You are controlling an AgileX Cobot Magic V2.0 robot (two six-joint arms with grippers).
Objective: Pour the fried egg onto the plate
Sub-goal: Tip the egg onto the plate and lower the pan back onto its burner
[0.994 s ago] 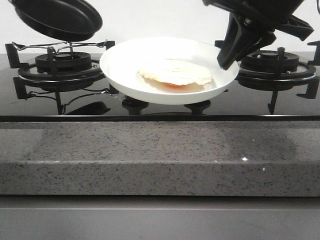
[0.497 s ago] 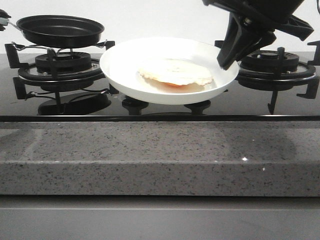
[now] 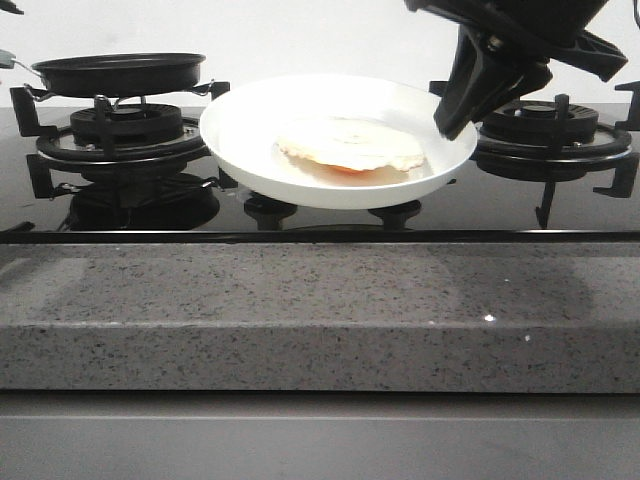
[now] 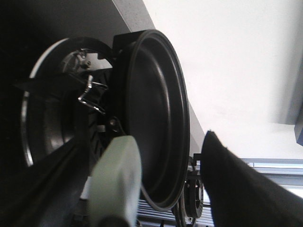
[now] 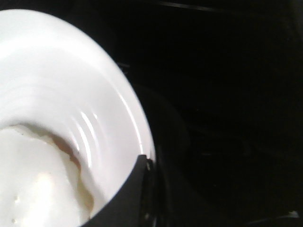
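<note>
My right gripper [image 3: 447, 124] holds the white plate [image 3: 250, 140] by its right rim, a little above the middle of the stove. The fried egg [image 3: 350, 146] lies in the plate, with orange showing at its near edge. In the right wrist view one dark finger [image 5: 135, 191] presses on the plate's rim [image 5: 137, 123], beside the egg [image 5: 33, 189]. The black frying pan [image 3: 118, 72] sits level on the left burner [image 3: 120, 130]. In the left wrist view its pale handle [image 4: 116, 179] lies between the fingers of my left gripper [image 4: 151, 156], with a gap to one finger [image 4: 236, 189]. The pan [image 4: 156, 109] holds nothing.
The right burner [image 3: 550, 125] stands behind my right arm. Two knobs [image 3: 270, 208] sit below the plate on the black glass top. A speckled grey counter edge [image 3: 320, 310] runs across the front.
The pan came down from a raised, tilted position and now rests level on the left burner. The plate, egg and right gripper have not moved.
</note>
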